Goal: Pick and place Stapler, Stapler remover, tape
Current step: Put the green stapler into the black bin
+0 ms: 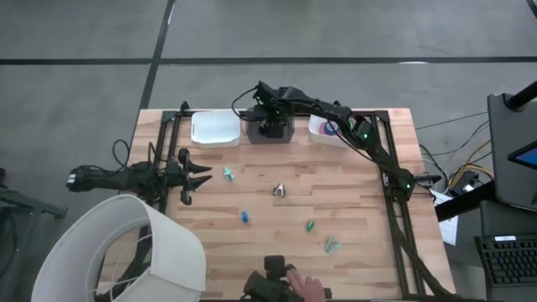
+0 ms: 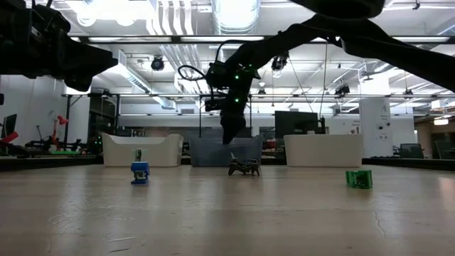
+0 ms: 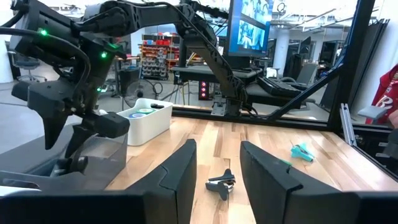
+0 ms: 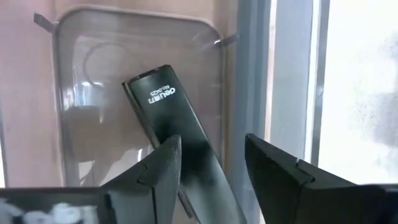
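A black stapler (image 4: 168,124) lies slanted inside the clear grey bin (image 1: 268,132) at the middle of the table's far edge. My right gripper (image 1: 270,124) hangs over that bin, pointing down and open. Its fingers stand on either side of the stapler's near end (image 4: 199,180), with a gap showing on one side. A dark claw-shaped staple remover (image 1: 279,191) sits mid-table and also shows in the left wrist view (image 3: 221,182). Tape rolls lie in the white bin (image 1: 329,128) at the far right. My left gripper (image 1: 195,172) is open and empty at the table's left.
A white bin (image 1: 215,128) stands at the far left. A small blue thing (image 1: 244,216), a green one (image 1: 310,226) and two teal pieces (image 1: 228,174) (image 1: 332,245) lie on the table. A person's hand (image 1: 304,285) is at the near edge. A white lampshade-like thing (image 1: 126,252) is near left.
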